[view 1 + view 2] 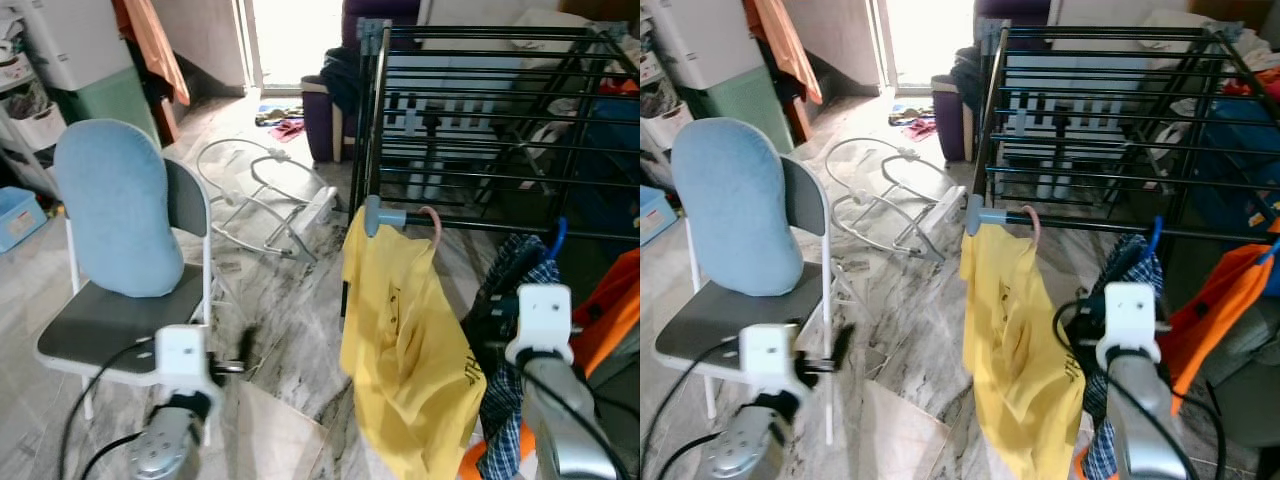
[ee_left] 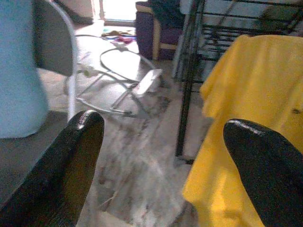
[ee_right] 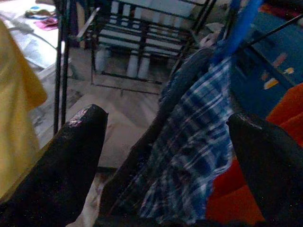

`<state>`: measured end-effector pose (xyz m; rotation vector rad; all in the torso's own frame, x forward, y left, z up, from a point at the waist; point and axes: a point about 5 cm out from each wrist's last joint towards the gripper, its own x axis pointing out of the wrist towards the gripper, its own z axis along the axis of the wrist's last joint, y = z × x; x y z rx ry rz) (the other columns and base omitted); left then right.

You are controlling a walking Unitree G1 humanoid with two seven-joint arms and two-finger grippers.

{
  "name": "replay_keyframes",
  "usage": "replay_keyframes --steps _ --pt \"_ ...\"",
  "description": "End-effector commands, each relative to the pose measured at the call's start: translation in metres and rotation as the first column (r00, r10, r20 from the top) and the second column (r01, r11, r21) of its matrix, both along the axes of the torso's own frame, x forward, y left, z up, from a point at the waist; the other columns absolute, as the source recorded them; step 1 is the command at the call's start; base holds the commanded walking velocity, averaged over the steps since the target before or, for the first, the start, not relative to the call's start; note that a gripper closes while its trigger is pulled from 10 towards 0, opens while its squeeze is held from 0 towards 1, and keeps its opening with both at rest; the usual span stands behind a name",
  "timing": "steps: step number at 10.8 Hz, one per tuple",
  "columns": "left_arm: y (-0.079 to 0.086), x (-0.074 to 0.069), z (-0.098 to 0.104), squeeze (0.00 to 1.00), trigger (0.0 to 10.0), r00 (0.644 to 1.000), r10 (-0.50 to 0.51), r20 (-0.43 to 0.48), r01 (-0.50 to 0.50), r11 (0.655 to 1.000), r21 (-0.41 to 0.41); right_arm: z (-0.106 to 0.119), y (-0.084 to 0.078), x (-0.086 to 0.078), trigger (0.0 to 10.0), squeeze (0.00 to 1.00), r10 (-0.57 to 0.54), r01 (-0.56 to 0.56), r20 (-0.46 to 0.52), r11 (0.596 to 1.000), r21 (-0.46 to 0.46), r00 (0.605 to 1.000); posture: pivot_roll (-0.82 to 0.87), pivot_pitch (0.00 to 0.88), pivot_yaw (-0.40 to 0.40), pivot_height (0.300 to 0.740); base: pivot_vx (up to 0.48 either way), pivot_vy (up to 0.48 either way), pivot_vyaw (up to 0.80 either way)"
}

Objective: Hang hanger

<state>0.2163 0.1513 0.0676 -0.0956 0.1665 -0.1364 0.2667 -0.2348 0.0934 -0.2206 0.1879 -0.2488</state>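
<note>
Right gripper (image 3: 165,156) fingers spread wide, just before plaid shirt (image 3: 194,142) on blue hanger (image 1: 556,236); left gripper (image 2: 161,165) spread too, over open floor (image 1: 280,300) beside yellow shirt (image 1: 400,340).

Both arms raised forward, low in frame. Left gripper (image 2: 161,156) at lower left, fingers spread wide. Right gripper (image 3: 165,161) at lower right, fingers likewise apart.

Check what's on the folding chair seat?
A blue cushion stands on the folding chair, leaning against its backrest. The rest of the grey seat shows bare; the part under the cushion is hidden, and the left gripper covers its front corner.
</note>
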Motion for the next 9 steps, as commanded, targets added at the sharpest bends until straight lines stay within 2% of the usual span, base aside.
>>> replay_keyframes --steps 1,2,3,4,6,8,9 --pt "-0.003 0.002 0.004 0.0 10.0 1.0 -0.018 0.013 0.018 1.0 0.008 -0.001 -0.004 0.003 10.0 1.0 -0.028 0.028 -0.015 1.0 0.013 0.999 -0.09 0.0 0.029 0.74 0.0 0.0 0.0" --pt "-0.006 0.003 0.005 0.0 10.0 0.999 -0.044 0.015 0.044 0.999 0.011 -0.003 -0.004 0.004 10.0 1.0 -0.03 0.031 -0.027 0.999 0.035 0.999 -0.09 0.0 0.029 0.74 0.0 0.0 0.0" --pt "-0.006 0.003 0.005 0.0 10.0 0.998 -0.062 0.017 0.062 0.998 0.018 -0.007 -0.004 0.008 10.0 1.0 -0.047 0.05 -0.061 0.998 0.041 0.997 -0.09 0.0 0.028 0.74 0.0 0.0 -0.8" --pt "-0.005 0.003 0.005 0.0 10.0 0.998 -0.06 0.015 0.059 0.998 0.021 -0.009 -0.004 0.011 10.0 0.66 -0.044 0.047 -0.065 0.998 0.041 0.997 -0.09 0.0 0.025 0.74 0.0 0.0 -0.8" --pt "-0.007 0.001 0.004 0.0 10.0 0.998 -0.063 0.006 0.063 0.998 0.019 -0.011 -0.004 0.015 10.0 0.0 -0.039 0.042 -0.08 0.998 0.039 0.996 -0.08 0.0 0.022 0.74 0.0 0.0 0.0" --pt "-0.011 0.0 0.002 0.0 10.0 0.997 -0.081 -0.006 0.081 0.997 0.015 -0.02 -0.004 0.021 10.0 0.0 -0.036 0.05 -0.146 0.995 0.092 0.989 -0.09 0.005 0.023 0.74 0.0 0.0 0.0" --pt "-0.011 0.0 0.002 0.0 10.0 0.996 -0.085 -0.007 0.085 0.996 0.017 -0.021 -0.001 0.026 10.0 0.0 0.003 0.012 -0.152 0.995 0.099 0.988 -0.09 0.005 0.023 0.74 0.0 0.0 0.0"
